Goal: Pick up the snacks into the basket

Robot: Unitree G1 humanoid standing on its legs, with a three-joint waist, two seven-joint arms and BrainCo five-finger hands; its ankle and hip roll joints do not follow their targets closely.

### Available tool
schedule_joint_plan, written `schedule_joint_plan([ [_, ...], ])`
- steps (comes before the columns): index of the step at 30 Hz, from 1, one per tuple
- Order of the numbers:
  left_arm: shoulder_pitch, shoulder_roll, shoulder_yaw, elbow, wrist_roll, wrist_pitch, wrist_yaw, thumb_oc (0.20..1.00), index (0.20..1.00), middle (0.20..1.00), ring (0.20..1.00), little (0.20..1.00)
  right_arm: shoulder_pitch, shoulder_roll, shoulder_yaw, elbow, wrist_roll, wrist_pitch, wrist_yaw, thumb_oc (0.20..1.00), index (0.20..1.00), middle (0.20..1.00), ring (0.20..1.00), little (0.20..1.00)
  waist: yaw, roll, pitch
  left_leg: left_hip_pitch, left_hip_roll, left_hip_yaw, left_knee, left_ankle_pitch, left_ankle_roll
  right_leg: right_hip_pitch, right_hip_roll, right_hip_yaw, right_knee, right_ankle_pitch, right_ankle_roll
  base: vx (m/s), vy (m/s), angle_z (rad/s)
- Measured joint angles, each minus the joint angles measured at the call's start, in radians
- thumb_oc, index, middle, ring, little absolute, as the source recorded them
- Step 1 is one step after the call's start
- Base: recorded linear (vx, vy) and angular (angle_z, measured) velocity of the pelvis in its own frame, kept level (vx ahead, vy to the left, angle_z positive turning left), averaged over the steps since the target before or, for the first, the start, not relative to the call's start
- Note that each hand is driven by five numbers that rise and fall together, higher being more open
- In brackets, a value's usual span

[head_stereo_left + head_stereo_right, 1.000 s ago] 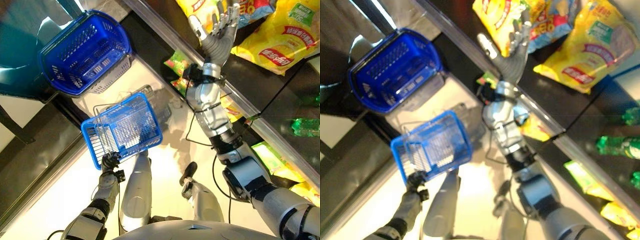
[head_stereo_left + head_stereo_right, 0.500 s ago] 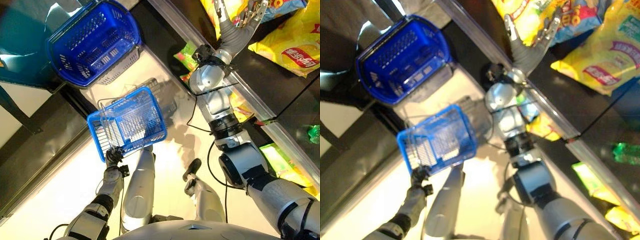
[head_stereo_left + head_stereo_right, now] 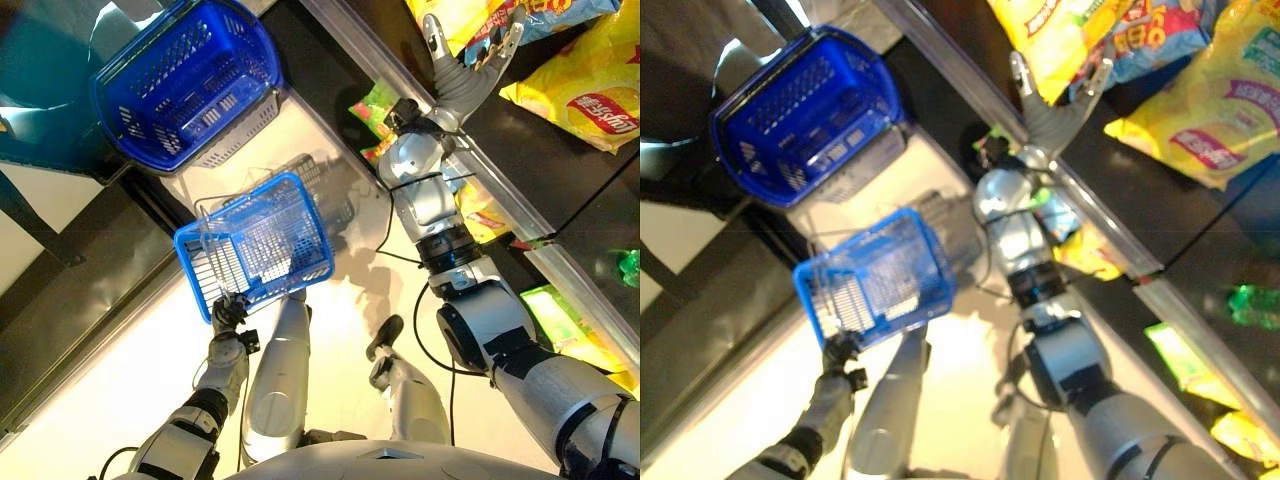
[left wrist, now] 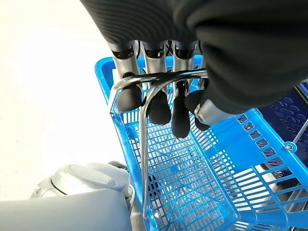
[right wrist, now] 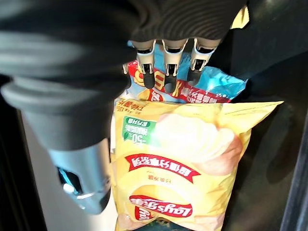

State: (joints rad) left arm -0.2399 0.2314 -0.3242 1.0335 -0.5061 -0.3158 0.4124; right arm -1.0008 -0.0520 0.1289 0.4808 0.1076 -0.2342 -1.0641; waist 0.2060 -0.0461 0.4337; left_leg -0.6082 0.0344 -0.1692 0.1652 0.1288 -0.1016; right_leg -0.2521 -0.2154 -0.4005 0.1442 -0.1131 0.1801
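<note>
Yellow snack bag (image 5: 178, 163) lies before the spread-fingered right hand (image 3: 462, 62); left hand (image 4: 163, 96) curls round the light-blue basket's (image 3: 256, 245) wire handle (image 4: 144, 86).

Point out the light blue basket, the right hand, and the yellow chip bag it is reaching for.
light blue basket (image 3: 283, 198): left eye view, far rim.
right hand (image 3: 462, 72): left eye view, palm.
yellow chip bag (image 5: 183, 159): right wrist view, front face.

At upper left we see a dark blue basket (image 3: 185, 85); green bottles (image 3: 1262, 303) lie at right.
</note>
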Motion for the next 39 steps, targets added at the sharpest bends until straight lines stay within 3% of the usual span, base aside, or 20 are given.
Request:
schedule_joint_plan([
  [11, -0.002, 0.001, -0.008, -0.002, 0.0, -0.002, 0.002, 0.2, 0.2, 0.2, 0.2, 0.2, -0.079, -0.01, -0.031, 0.116, 0.004, 0.027, -0.036, 1.0, 1.0, 1.0, 1.0, 1.0, 0.0, 0.0, 0.0, -0.028, -0.002, 0.0, 0.0, 0.002, 0.003, -0.027, -0.001, 0.005, 0.0, 0.001, 0.001, 0.0, 0.0, 0.0],
  [24, -0.004, 0.004, -0.009, 0.008, -0.001, -0.002, 0.0, 0.2, 0.2, 0.2, 0.2, 0.2, -0.226, -0.025, -0.039, 0.286, 0.173, -0.028, 0.01, 1.0, 1.0, 1.0, 1.0, 1.0, 0.002, -0.002, 0.001, -0.037, -0.001, 0.0, -0.001, 0.002, 0.003, -0.035, 0.0, 0.004, -0.005, 0.002, 0.002, 0.01, 0.0, 0.0],
  [39, -0.006, 0.011, -0.01, 0.016, -0.031, -0.003, -0.023, 0.2, 0.2, 0.2, 0.2, 0.2, -0.402, -0.131, -0.012, 0.569, 0.337, -0.063, 0.078, 1.0, 1.0, 1.0, 1.0, 1.0, 0.006, -0.006, 0.003, -0.057, -0.003, -0.004, 0.0, 0.002, 0.003, -0.05, 0.002, 0.004, -0.009, 0.003, 0.003, 0.0, 0.0, 0.0],
])
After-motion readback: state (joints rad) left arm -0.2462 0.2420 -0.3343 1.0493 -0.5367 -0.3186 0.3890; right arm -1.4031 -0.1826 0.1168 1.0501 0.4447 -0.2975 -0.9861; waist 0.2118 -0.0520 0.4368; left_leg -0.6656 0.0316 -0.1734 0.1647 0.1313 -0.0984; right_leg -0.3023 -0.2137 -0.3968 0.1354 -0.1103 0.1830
